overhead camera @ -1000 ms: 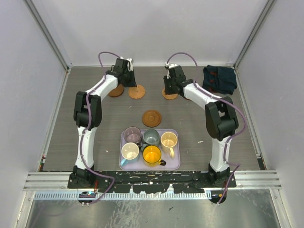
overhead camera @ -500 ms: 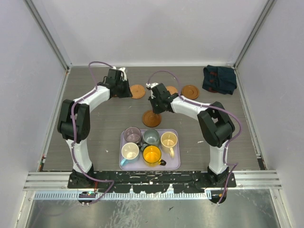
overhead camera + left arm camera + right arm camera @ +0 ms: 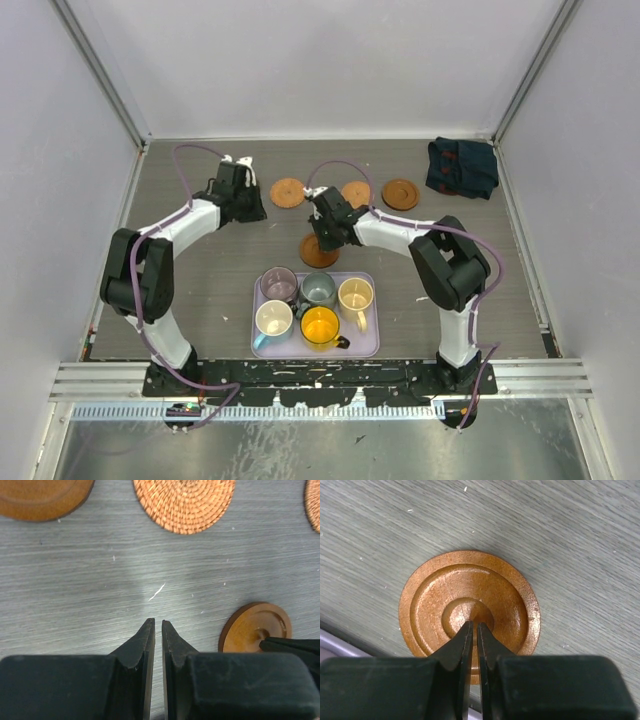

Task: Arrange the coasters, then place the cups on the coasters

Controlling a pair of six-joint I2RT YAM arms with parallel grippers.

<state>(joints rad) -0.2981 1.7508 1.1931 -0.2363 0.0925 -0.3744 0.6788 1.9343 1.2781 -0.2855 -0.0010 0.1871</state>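
Left tool (image 3: 158,622): clenched on nothing, its fingers almost touching, over bare desk (image 3: 220,270); it sits left of centre in the upper half of the overhead frame.
Right tool (image 3: 474,625): pinched to a sliver with nothing between the fingers, its tips at the sunken middle of the ringed coaster (image 3: 470,587).
Ringed coaster: flat on the desk at the centre of the overhead frame, just above the tray (image 3: 368,345) and not touching it.
Row of coasters: first coaster (image 3: 287,190), second coaster (image 3: 356,192) and third coaster (image 3: 400,193) lie apart across the upper middle; the first is woven.
Dark coaster (image 3: 40,495): upper left corner of the left wrist frame, cut off by the edge.
Cups: all five stand in the tray at lower centre: purple cup (image 3: 278,284), teal cup (image 3: 319,289) and beige cup (image 3: 355,295) behind, cream cup (image 3: 273,318) and yellow cup (image 3: 320,325) in front.
Cloth (image 3: 462,165): dark blue, bunched in the upper right corner.
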